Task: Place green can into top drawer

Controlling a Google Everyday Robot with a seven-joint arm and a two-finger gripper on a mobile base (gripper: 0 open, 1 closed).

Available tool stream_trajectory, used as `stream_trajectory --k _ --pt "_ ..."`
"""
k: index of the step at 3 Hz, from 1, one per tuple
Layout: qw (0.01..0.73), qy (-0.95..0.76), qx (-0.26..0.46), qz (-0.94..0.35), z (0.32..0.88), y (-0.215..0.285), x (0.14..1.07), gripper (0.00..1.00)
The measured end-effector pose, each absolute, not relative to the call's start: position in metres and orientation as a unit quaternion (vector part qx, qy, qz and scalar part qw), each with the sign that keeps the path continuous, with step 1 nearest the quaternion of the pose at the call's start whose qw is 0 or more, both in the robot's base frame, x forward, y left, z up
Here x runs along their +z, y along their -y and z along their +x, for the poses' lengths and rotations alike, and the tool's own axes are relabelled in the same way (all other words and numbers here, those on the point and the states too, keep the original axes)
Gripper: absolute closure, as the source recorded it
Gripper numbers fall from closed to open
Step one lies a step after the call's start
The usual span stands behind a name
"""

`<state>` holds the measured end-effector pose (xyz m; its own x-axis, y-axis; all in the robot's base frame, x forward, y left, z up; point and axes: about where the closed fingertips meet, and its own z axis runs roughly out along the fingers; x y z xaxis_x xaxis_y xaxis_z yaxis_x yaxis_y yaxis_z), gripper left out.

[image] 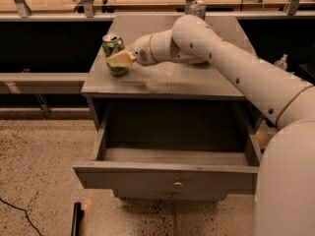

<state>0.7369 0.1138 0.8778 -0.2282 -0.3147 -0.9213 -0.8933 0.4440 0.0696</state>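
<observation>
The green can (112, 48) stands near the front left corner of the grey cabinet top (197, 80); it has a silver top and leans slightly. My gripper (121, 59) reaches in from the right and lies against the can's front right side, covering part of it. The top drawer (147, 177) is pulled out below the cabinet top. Its front panel has a small round knob (177, 184), and its inside shows nothing in it.
A paler silver can (197, 7) stands at the back edge of the cabinet top behind my arm. A dark shelf rail (34, 77) runs off to the left. A small bottle (281, 62) sits at the right. A black object (76, 220) and a cable (19, 213) lie on the speckled floor.
</observation>
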Motion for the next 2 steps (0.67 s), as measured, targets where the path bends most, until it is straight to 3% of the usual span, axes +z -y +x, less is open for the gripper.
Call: stream_trajectory --k 1,2 --pt "0.455 -0.723 0.308 -0.418 0.731 -0.103 0.878 0.88" --pt "0.467 -0.737 0.287 -0.396 0.709 -0.07 0.897 1.0"
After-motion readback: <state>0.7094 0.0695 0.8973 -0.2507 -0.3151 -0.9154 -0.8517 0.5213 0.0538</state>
